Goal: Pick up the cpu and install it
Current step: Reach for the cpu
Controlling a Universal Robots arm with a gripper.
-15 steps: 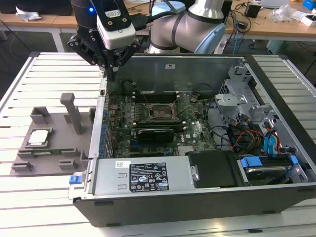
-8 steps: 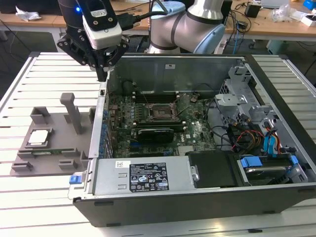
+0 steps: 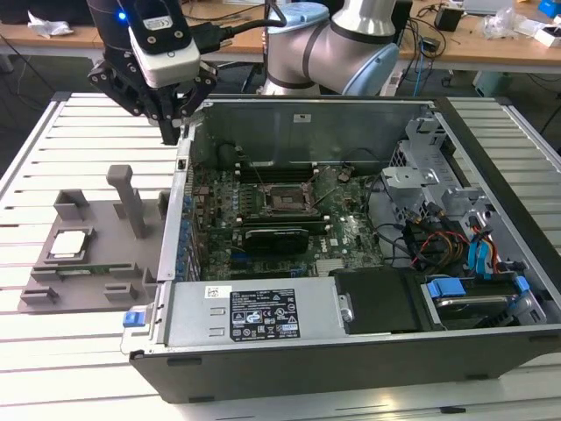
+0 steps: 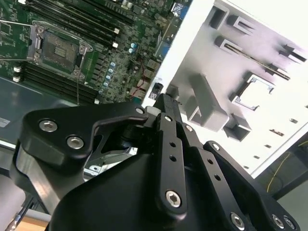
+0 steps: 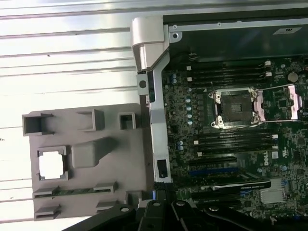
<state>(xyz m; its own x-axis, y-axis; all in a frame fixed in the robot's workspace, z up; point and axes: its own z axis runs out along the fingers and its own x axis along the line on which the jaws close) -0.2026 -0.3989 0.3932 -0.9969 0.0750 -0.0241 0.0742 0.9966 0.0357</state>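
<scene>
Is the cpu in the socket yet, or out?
Out: the cpu lies in the grey holder, and the socket is empty.

Silver-grey arm [image 3: 359, 39] with pale blue joint caps [image 3: 302, 10]. White box [image 3: 165, 48], a blue light [image 3: 123, 15] and black cables [image 3: 232, 31] at its wrist. Black gripper [image 4: 162, 102]: linked bars, silver screws [image 4: 173, 198].

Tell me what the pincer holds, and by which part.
Nothing: the pincer is empty, and the cpu lies in its grey tray.

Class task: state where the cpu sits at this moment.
In the exterior view, the cpu lies in a grey holder on the table, to the exterior view's left of the open computer case.
</scene>
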